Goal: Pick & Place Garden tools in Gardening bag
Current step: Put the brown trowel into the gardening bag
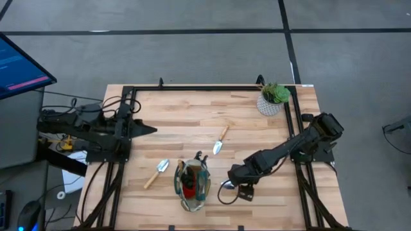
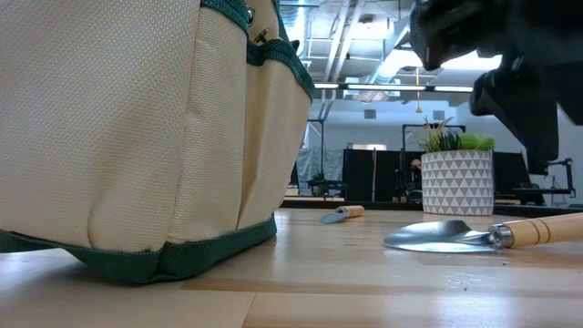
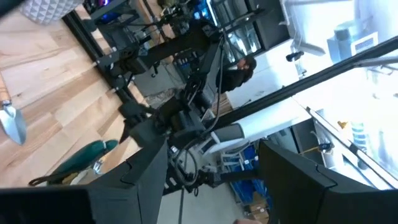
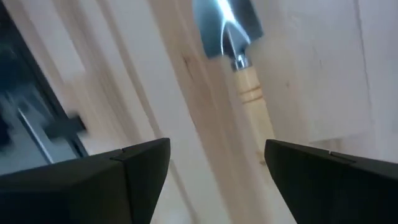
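Observation:
The gardening bag [image 1: 204, 190] stands upright near the table's front edge; green-black shears [image 1: 192, 172] and a red item [image 1: 187, 186] show inside it. One trowel [image 4: 244, 68] lies flat just right of the bag, its blade [image 2: 437, 236] toward the bag. My right gripper [image 4: 217, 149] hangs open above its wooden handle, pointing steeply down, clear of it. A second trowel [image 1: 220, 139] lies mid-table and a third [image 1: 157, 173] left of the bag. My left gripper [image 1: 153, 129] waits open and level at the table's left side.
A green plant in a white patterned pot [image 1: 271, 101] stands at the far right corner. A black frame [image 1: 212, 88] borders the table's far and side edges. Bare wood lies between the left arm and the mid-table trowel.

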